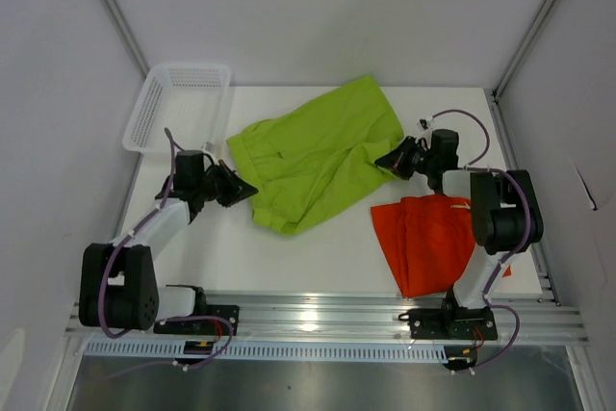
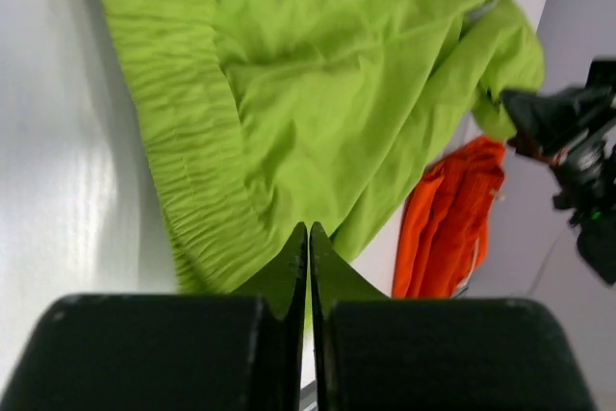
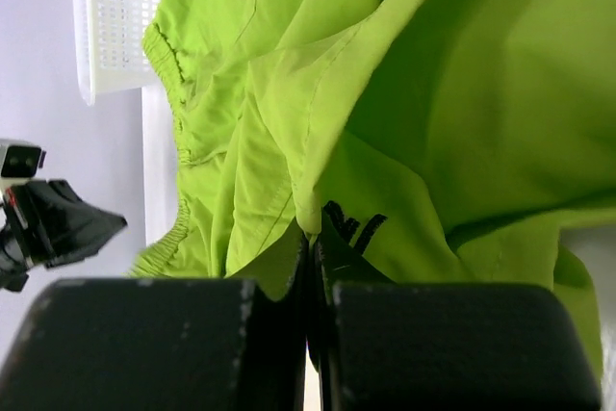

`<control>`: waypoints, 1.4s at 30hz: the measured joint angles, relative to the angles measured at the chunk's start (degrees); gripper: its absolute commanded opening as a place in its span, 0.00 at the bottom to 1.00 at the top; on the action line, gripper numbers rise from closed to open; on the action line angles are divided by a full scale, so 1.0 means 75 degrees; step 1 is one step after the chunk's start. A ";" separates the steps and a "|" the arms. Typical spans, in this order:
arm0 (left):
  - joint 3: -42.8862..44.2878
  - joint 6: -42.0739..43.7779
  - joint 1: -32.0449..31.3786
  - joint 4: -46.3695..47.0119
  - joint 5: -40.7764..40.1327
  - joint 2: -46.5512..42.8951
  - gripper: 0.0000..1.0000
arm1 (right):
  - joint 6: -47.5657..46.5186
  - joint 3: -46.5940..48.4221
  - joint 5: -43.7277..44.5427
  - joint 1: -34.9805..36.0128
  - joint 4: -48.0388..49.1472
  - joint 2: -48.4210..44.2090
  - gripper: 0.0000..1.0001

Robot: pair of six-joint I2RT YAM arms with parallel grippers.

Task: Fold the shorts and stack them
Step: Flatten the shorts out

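The left gripper [image 1: 248,189] is closed tight, its fingertips [image 2: 296,243] close to the gathered waistband at the left near edge of the green shorts [image 1: 308,166]; a thin strip of green shows between the two fingers in the left wrist view. The right gripper [image 1: 387,161] is also closed with no gap, clamped on a fold of the same shorts at their right edge, just beside the dark logo [image 3: 351,228] on the hem. The green shorts lie rumpled across the middle of the table [image 1: 318,262], between the two grippers. The orange shorts [image 1: 428,243] lie bunched at the right near side, partly under the right arm and apart from the green pair. A white basket [image 1: 154,113] stands at the far left corner, near the green waistband
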 measured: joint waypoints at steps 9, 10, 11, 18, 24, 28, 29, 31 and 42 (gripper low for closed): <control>0.1696 -0.0239 0.1256 0.0026 0.0184 0.1524 0.00 | 0.0044 -0.0772 0.0638 -0.0420 0.0350 -0.1078 0.00; 0.1900 -0.0251 0.1282 0.0026 0.0181 0.1649 0.00 | 0.0047 -0.0825 0.0697 -0.0452 0.0405 -0.1148 0.00; 0.2043 -0.0248 0.1288 0.0044 0.0178 0.1731 0.00 | 0.0050 -0.0845 0.0740 -0.0460 0.0428 -0.1186 0.00; 0.0985 0.0143 0.1000 -0.0087 -0.0189 0.1037 0.58 | 0.0082 -0.0845 0.0769 -0.0443 0.0478 -0.1192 0.00; -0.0344 0.0396 0.0682 -0.0667 -0.0458 -0.0090 0.76 | 0.0175 -0.0845 0.0743 -0.0446 0.0484 -0.1189 0.00; -0.0801 0.0481 0.0431 -0.0921 -0.0659 -0.1005 0.78 | 0.0189 -0.0845 0.0740 -0.0443 0.0490 -0.1189 0.00; -0.0857 0.0487 0.0356 -0.0941 -0.0662 -0.1107 0.78 | 0.0192 -0.0845 0.0737 -0.0443 0.0495 -0.1189 0.00; -0.1078 0.0501 0.0259 -0.0947 -0.0676 -0.1361 0.78 | 0.0195 -0.0845 0.0717 -0.0446 0.0525 -0.1183 0.00; -0.2119 0.0539 0.0137 -0.0105 -0.0175 -0.1137 0.78 | 0.0329 -0.0845 0.0562 -0.0446 0.0667 -0.1070 0.00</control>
